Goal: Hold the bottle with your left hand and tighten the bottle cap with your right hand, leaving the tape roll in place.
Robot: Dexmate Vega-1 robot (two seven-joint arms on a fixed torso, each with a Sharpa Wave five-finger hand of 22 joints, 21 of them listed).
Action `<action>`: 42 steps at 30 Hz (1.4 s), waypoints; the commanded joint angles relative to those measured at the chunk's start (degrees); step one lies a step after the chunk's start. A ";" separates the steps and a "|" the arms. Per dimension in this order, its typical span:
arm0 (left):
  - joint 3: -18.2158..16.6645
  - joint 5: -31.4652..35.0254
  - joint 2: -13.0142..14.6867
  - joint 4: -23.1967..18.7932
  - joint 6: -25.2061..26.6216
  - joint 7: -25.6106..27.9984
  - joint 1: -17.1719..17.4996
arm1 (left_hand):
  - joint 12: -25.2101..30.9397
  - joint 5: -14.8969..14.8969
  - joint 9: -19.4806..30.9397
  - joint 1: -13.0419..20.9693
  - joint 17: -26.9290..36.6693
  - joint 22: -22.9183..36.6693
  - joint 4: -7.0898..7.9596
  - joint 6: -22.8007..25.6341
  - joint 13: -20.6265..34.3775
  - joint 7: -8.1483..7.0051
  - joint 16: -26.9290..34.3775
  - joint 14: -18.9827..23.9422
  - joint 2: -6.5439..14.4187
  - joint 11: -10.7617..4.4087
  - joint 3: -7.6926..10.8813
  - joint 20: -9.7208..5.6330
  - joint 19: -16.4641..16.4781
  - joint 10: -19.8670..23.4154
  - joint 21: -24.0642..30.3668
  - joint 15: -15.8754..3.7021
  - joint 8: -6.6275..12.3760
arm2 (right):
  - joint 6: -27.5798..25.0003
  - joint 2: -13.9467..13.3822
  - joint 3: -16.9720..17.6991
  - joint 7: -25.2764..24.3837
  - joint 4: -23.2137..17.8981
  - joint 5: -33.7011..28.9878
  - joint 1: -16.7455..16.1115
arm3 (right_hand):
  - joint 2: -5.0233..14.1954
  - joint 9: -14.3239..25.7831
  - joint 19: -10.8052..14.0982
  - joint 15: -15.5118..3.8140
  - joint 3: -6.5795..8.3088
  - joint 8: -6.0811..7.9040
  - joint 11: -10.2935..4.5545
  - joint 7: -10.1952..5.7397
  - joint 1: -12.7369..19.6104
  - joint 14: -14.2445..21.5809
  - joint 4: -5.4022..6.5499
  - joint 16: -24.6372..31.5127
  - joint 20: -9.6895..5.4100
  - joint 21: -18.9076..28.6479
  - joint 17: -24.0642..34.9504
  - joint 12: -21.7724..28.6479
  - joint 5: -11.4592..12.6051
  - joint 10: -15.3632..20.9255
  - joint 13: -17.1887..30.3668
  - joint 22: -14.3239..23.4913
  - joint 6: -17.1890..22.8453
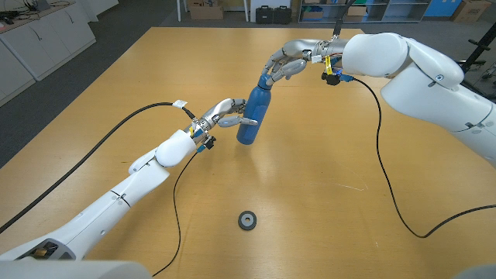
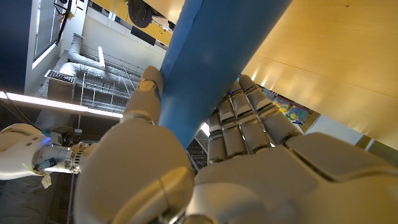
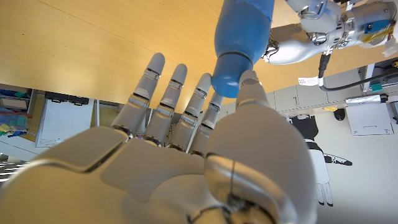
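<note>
A blue bottle (image 1: 252, 116) is held tilted above the wooden table (image 1: 325, 194), its top leaning towards the far right. My left hand (image 1: 225, 115) grips its body from the left, with the thumb and fingers wrapped round the blue body (image 2: 211, 68). My right hand (image 1: 288, 60) reaches in from the right and pinches the blue cap (image 1: 265, 80). In the right wrist view the cap (image 3: 231, 76) sits between the thumb and the fingertips of my right hand (image 3: 205, 155). A small dark tape roll (image 1: 247, 220) lies flat nearer the front edge, apart from both hands.
Black cables (image 1: 387, 186) trail over the table from both arms. Cabinets (image 1: 39, 35) line the left wall and boxes and cases (image 1: 271, 12) stand beyond the table's far edge.
</note>
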 commanded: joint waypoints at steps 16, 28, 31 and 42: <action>0.12 0.20 -1.18 1.02 -1.84 1.43 -0.15 | 0.40 0.26 0.17 5.96 0.26 0.10 6.23 10.58 0.32 -9.42 0.06 0.38 8.69 -5.14 6.47 -6.31 0.66 5.10 -0.05 -8.70 0.37 | -14.49 1.28 -6.29 1.69 -5.15 -3.32 5.07 | 0.79 -0.04 3.49 -5.65 -0.22 0.97 -3.20 -1.43 -1.45 5.35 1.10 1.29 -0.75 1.70 -0.33 -0.11 -1.23 8.15 -0.06 0.06 9.21; 0.14 0.43 -1.04 1.25 -1.92 1.30 -0.29 | 0.45 0.29 0.18 6.19 0.26 0.10 6.11 10.88 0.38 -9.40 0.08 0.56 8.86 -5.00 6.72 -6.44 0.73 5.30 -0.05 -8.80 0.42 | -21.97 0.38 -12.53 4.04 -7.69 -3.48 11.88 | 0.95 -0.01 5.56 -5.68 -0.68 2.07 -3.12 -0.85 -3.00 8.97 1.77 2.52 -1.95 2.72 -0.16 0.42 -2.54 12.72 0.07 0.09 13.77; 0.07 0.45 -0.89 1.08 -1.89 1.21 -0.26 | 0.43 0.29 0.19 6.20 0.25 0.09 6.09 10.91 0.39 -9.40 0.06 0.54 8.83 -5.12 6.73 -6.41 0.72 5.28 -0.06 -8.76 0.42 | -23.49 0.21 -14.83 4.76 -8.03 -3.89 14.10 | 0.77 -0.01 6.06 -5.77 -0.98 2.29 -3.08 -0.76 -3.63 9.95 2.01 2.92 -2.35 2.95 -0.03 0.68 -2.82 13.89 0.23 0.09 14.72; -0.20 0.33 -0.67 0.97 -2.34 1.25 -0.07 | 0.45 0.28 0.19 6.19 0.24 0.09 6.08 10.95 0.44 -9.51 0.02 0.53 8.79 -5.24 6.78 -6.31 0.68 5.37 -0.09 -8.73 0.41 | -28.25 -0.29 -23.55 5.92 -9.60 -6.85 21.35 | 0.87 -0.01 8.37 -7.17 -1.69 2.30 -2.89 -0.24 -5.62 15.14 2.81 5.17 -4.83 4.04 0.86 1.09 -3.52 16.38 0.76 0.13 16.20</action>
